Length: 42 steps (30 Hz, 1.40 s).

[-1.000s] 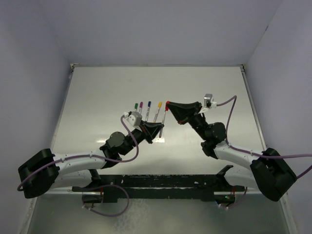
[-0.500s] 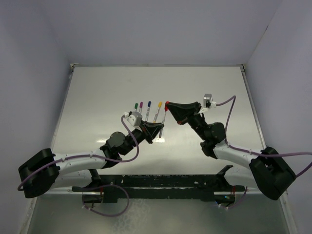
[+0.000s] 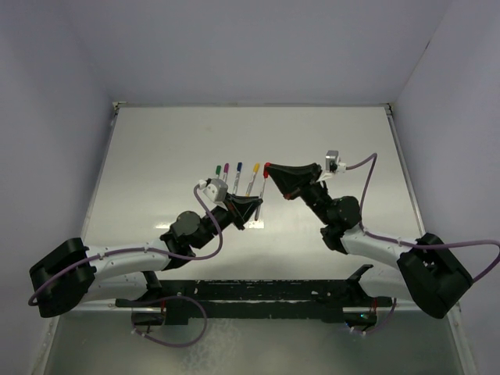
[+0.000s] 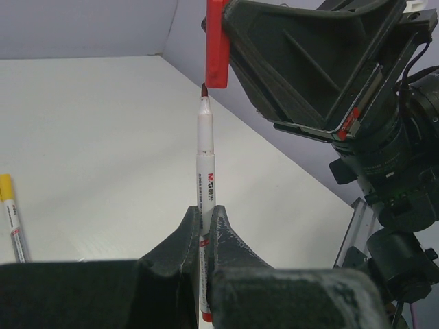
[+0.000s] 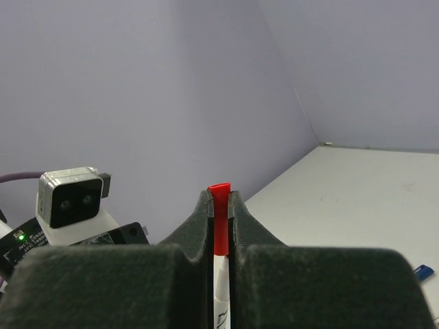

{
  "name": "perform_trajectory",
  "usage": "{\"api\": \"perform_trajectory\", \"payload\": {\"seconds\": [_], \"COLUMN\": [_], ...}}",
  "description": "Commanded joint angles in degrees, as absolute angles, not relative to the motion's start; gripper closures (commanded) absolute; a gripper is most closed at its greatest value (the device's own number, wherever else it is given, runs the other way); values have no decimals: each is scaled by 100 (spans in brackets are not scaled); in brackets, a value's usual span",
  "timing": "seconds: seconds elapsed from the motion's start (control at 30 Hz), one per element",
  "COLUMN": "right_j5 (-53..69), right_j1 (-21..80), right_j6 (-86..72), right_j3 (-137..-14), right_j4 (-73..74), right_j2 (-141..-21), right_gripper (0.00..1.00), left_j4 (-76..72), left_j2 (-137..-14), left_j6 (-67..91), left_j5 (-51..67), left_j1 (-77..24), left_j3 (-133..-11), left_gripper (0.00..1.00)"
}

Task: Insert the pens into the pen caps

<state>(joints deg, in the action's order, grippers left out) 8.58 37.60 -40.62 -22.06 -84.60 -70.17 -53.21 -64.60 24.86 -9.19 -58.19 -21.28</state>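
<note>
**Left pincer.** The left pincer (image 4: 204,214) was clamped on the lower barrel of the red-tipped pen (image 4: 204,161), with no gap showing between fingers and barrel. The pen pointed toward 12 o'clock in the left wrist view, its nib uppermost. In the top view this pincer (image 3: 256,205) sat near the middle of the counter (image 3: 156,156), at about 7 o'clock from the other one.

**Right pincer.** The right pincer (image 5: 219,200) was closed on the red cap (image 5: 219,219). The cap's upper end stood just proud of the fingertips, and the white pen barrel (image 5: 221,301) showed directly below it. In the top view the right pincer (image 3: 269,167) carried the cap (image 3: 268,166) clear of the counter.

**Alignment.** In the left wrist view the nib met the red cap (image 4: 217,41) at its lower rim, toward the rim's 9 o'clock edge. The cap was not seated; whether the nib had entered the mouth could not be told.

**Other pens.** Four capped pens lay side by side on the counter at 9 o'clock of the red cap. From nearest to farthest they were the yellow-capped pen (image 3: 255,167), the blue-capped pen (image 3: 238,166), the purple-capped pen (image 3: 226,167) and the green-capped pen (image 3: 216,168). All had their caps toward 12 o'clock, and neither pincer touched them.

**Incidental.** The left arm's wrist camera (image 5: 68,199) appeared at 9 o'clock in the right wrist view.
</note>
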Motion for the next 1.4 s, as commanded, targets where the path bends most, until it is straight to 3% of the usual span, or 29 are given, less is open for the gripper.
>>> {"api": "perform_trajectory", "payload": {"seconds": [0.0,1.37], "right_j5": [914,1060], "right_j1": [3799,3968], "right_j6": [-4029,-4156], "right_j3": [-2419,-2374], "right_j4": [-8776,-8741], "right_j2": [-7038,-7302], "right_gripper": [100,100], "left_j4": [-5758,-5946], "left_j2": [-6360,-6455], "left_j6": [2439,2327], "left_j5": [-866,-1117], "left_j1": [-5819,-5825], "left_j3": [-2160,-2209], "left_gripper": [100,100]}}
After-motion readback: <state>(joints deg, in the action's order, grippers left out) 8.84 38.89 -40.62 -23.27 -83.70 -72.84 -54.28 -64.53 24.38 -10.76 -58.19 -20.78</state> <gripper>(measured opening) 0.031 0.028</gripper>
